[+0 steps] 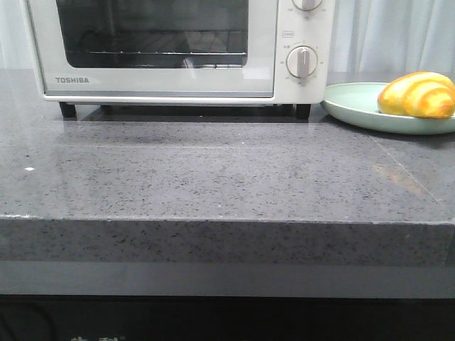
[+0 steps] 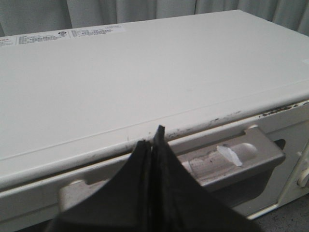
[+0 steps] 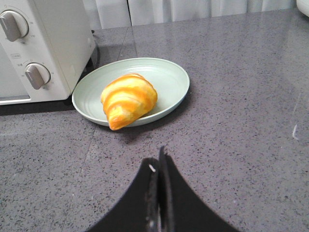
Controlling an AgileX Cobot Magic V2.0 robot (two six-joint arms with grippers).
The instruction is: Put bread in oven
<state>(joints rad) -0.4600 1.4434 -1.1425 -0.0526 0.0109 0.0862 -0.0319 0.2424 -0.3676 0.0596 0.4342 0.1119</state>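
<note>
The bread (image 1: pixel 418 94), a glossy golden-yellow roll with orange-brown stripes, lies on a pale green plate (image 1: pixel 355 106) at the right of the grey counter; it also shows in the right wrist view (image 3: pixel 128 99). The white Toshiba oven (image 1: pixel 178 50) stands at the back with its glass door closed. My left gripper (image 2: pixel 152 137) is shut and empty, above the oven's top front edge and the door handle (image 2: pixel 231 157). My right gripper (image 3: pixel 158 159) is shut and empty above the counter, short of the plate (image 3: pixel 169 79). Neither gripper shows in the front view.
The oven's round dials (image 1: pixel 302 62) are at its right side, next to the plate; they also show in the right wrist view (image 3: pixel 36 75). The grey speckled counter (image 1: pixel 213 177) ends in a front edge. White curtains (image 1: pixel 391 35) hang behind.
</note>
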